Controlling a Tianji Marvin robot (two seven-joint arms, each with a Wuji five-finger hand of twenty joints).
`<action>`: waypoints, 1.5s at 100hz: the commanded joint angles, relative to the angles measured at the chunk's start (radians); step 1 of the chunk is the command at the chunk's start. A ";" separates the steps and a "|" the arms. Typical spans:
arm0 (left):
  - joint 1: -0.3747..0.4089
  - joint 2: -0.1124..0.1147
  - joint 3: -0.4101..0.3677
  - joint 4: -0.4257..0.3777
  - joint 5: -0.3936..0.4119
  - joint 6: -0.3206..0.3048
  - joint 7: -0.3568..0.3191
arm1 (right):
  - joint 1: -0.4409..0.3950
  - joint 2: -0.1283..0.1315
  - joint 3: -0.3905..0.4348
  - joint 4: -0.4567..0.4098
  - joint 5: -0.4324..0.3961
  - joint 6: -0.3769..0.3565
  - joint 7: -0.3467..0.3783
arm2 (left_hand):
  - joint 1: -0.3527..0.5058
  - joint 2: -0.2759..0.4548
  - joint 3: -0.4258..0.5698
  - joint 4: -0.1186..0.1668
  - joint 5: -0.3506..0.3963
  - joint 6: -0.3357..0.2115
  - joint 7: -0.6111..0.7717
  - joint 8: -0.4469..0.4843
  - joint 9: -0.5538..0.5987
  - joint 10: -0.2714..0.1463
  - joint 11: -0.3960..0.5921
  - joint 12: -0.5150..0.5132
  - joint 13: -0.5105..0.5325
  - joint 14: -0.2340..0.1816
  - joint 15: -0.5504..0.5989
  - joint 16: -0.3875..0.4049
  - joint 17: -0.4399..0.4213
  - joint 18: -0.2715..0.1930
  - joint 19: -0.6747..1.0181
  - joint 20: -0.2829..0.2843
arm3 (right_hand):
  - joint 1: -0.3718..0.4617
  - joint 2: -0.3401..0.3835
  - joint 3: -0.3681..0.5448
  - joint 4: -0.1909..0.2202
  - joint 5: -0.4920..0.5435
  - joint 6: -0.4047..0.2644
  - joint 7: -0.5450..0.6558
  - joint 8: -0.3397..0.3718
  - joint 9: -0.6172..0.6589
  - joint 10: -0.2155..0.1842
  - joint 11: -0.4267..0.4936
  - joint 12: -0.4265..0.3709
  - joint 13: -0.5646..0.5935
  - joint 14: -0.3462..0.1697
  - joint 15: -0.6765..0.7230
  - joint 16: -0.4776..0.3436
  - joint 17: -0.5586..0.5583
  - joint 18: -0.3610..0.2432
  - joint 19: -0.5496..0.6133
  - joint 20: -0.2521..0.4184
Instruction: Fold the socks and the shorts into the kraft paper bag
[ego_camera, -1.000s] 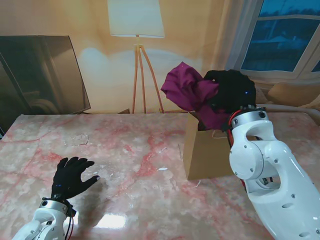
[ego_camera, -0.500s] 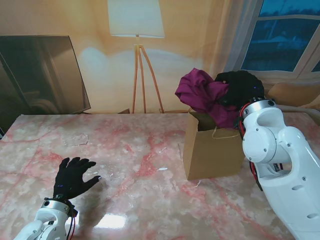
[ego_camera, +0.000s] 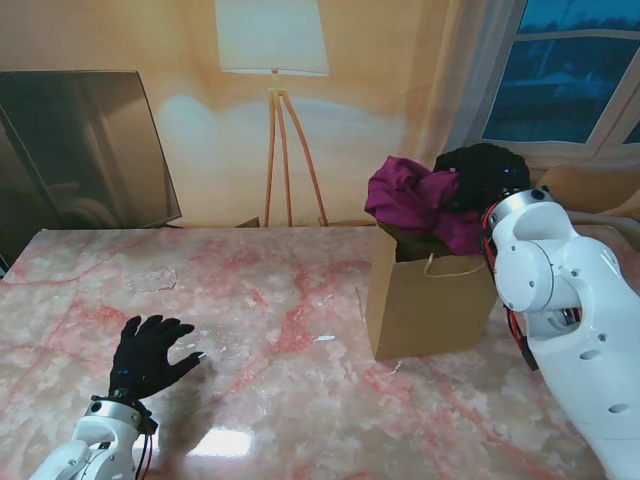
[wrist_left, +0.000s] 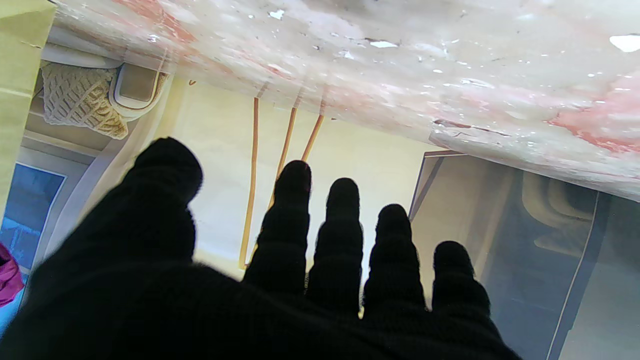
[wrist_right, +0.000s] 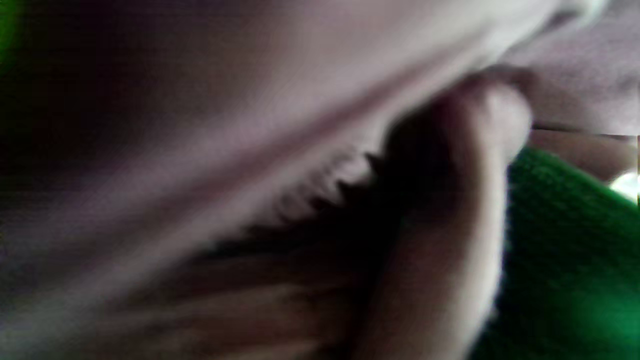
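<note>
Stand view: kraft paper bag (ego_camera: 428, 305) upright at about 3 o'clock on the counter (ego_camera: 270, 300), mouth up. Magenta shorts (ego_camera: 420, 205) bunched over the mouth, no clear long axis, clamped in my right hand (ego_camera: 485, 178). Versus a second ago, shorts sit lower and farther right, closer to the bag. Left hand (ego_camera: 150, 355) at 8 o'clock, fingers (wrist_left: 292, 225) spread, empty. Right wrist view blurred; socks not made out.

No readable text, label, brand, number or sign anywhere in these views. Plain and unprinted, the brown kraft paper bag (ego_camera: 425, 305) right of centre.
</note>
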 joint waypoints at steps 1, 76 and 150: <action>0.003 -0.001 0.000 -0.003 -0.004 -0.002 0.000 | 0.002 0.005 -0.001 0.002 -0.020 -0.016 -0.004 | -0.001 0.021 -0.020 0.055 -0.008 -0.008 -0.017 0.006 -0.034 0.016 -0.026 -0.016 -0.022 -0.025 -0.025 -0.011 -0.009 -0.004 -0.021 0.012 | 0.083 0.099 0.044 0.051 0.053 -0.120 0.061 0.002 -0.005 -0.044 -0.002 0.024 0.000 -0.003 0.011 0.039 -0.027 -0.034 0.074 0.068; 0.001 0.001 0.001 0.001 -0.003 -0.010 -0.011 | 0.034 0.036 -0.008 0.016 -0.209 -0.211 0.187 | 0.003 0.027 -0.028 0.056 0.002 -0.016 -0.011 0.009 -0.032 0.015 -0.026 -0.016 -0.022 -0.027 -0.025 -0.012 -0.007 -0.005 -0.038 0.025 | 0.068 0.098 0.003 0.047 0.113 -0.171 0.081 -0.201 0.072 -0.101 -0.115 -0.007 -0.129 -0.055 -0.147 -0.008 -0.164 -0.052 -0.020 0.154; -0.002 0.003 0.007 0.007 -0.003 -0.010 -0.017 | 0.051 0.058 -0.074 0.027 -0.200 -0.294 0.412 | 0.009 0.028 -0.025 0.056 0.004 -0.016 -0.009 0.011 -0.034 0.017 -0.026 -0.017 -0.026 -0.024 -0.026 -0.012 -0.006 -0.004 -0.039 0.032 | 0.045 0.342 -0.091 0.057 0.023 -0.043 0.065 -0.510 -0.143 -0.063 -0.225 0.081 -0.409 -0.062 -0.232 0.012 -0.381 -0.077 -0.197 0.214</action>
